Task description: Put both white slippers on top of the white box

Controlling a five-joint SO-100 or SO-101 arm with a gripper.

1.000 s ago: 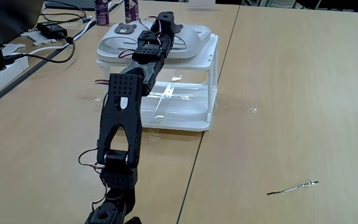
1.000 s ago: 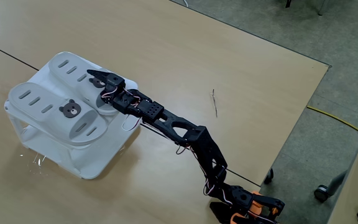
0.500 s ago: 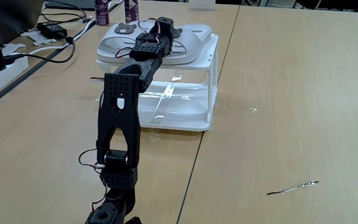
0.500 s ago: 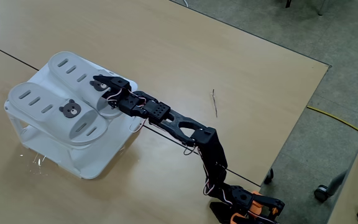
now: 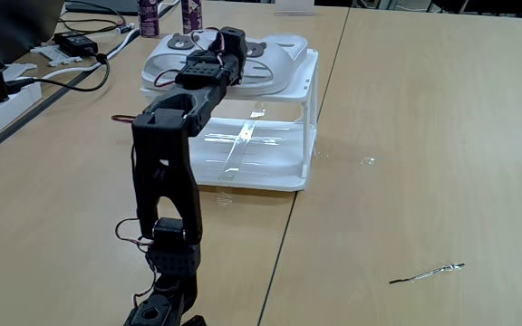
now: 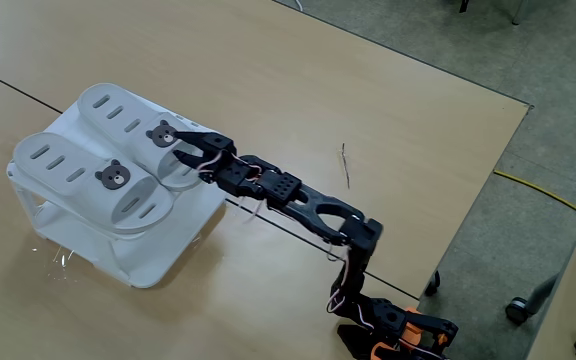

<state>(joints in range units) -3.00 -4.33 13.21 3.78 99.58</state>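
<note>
Both white slippers (image 6: 93, 150) sit side by side atop white box (image 6: 158, 262). Gripper (image 6: 190, 152) parted, empty, above heel end. Placement looks done; next: retreat clear.

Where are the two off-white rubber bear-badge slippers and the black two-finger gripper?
Nearer off-white rubber slipper (image 6: 78, 178), fixed view from above: on its slotted strap.
Farther off-white rubber slipper (image 6: 118, 112), same view: on its slotted strap.
Black two-finger gripper (image 6: 180, 152), same view: between its fingertips.
</note>
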